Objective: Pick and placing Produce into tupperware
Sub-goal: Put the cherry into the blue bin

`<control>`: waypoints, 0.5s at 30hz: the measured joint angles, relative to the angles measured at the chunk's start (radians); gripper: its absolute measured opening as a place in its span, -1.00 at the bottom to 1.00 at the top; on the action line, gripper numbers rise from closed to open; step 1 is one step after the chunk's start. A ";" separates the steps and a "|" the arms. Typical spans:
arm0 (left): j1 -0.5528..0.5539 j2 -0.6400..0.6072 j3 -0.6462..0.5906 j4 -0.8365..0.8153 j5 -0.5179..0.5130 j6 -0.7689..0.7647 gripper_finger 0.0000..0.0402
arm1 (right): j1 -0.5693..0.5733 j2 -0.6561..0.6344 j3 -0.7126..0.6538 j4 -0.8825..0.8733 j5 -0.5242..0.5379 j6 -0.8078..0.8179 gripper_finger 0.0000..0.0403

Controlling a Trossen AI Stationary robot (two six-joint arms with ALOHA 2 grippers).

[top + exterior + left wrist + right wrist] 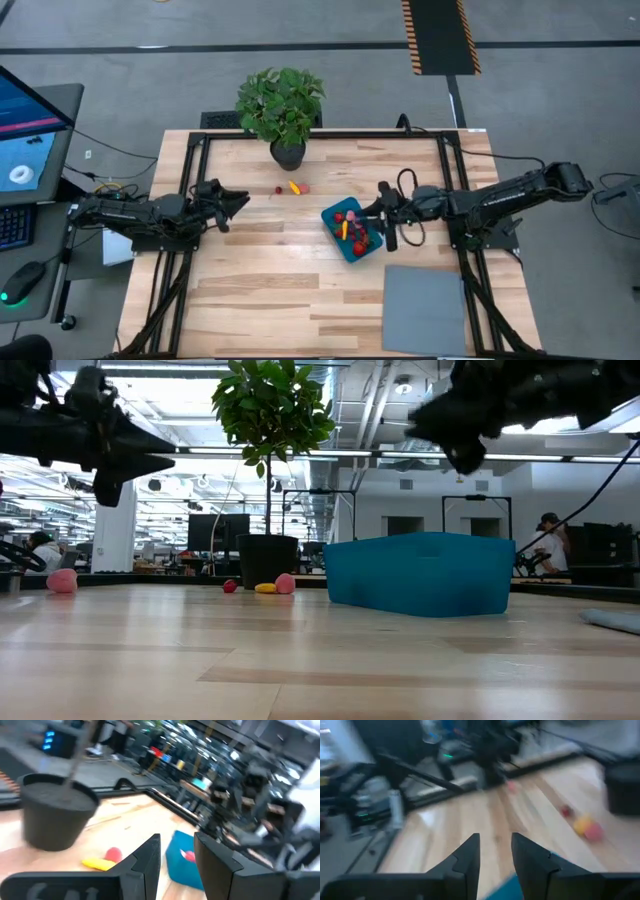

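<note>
The teal-blue tub (340,243) stands right of the table's middle and holds several red, pink and yellow produce pieces (350,226). A red (280,188), a yellow (294,186) and a pink piece (304,188) lie on the wood before the plant pot. Another pink piece (62,580) lies on the table farther left. My right gripper (383,212) hovers at the tub's right side, above its rim, narrowly open and empty (495,845). My left gripper (243,198) hangs over the table's left part, narrowly open and empty (177,845), pointing toward the tub (182,865).
A leafy plant in a black pot (287,152) stands at the table's far middle. A flat grey mat (425,295) lies at the near right. Bare wood lies between the two grippers and along the near edge. A monitor and keyboard stand off the table's left.
</note>
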 joint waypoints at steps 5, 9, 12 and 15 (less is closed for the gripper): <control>0.000 0.000 0.000 0.054 0.117 0.121 -0.47 | -0.062 0.000 0.002 0.175 -0.129 -0.074 -0.34; 0.000 0.000 0.000 0.170 0.145 0.207 -0.47 | -0.179 0.000 0.002 0.212 -0.255 -0.075 -0.34; 0.000 0.000 0.000 0.231 0.131 0.247 -0.47 | -0.256 0.000 0.002 0.240 -0.361 -0.071 -0.34; 0.000 0.000 0.000 0.237 0.128 0.247 -0.47 | -0.315 0.000 0.002 0.297 -0.486 -0.066 -0.34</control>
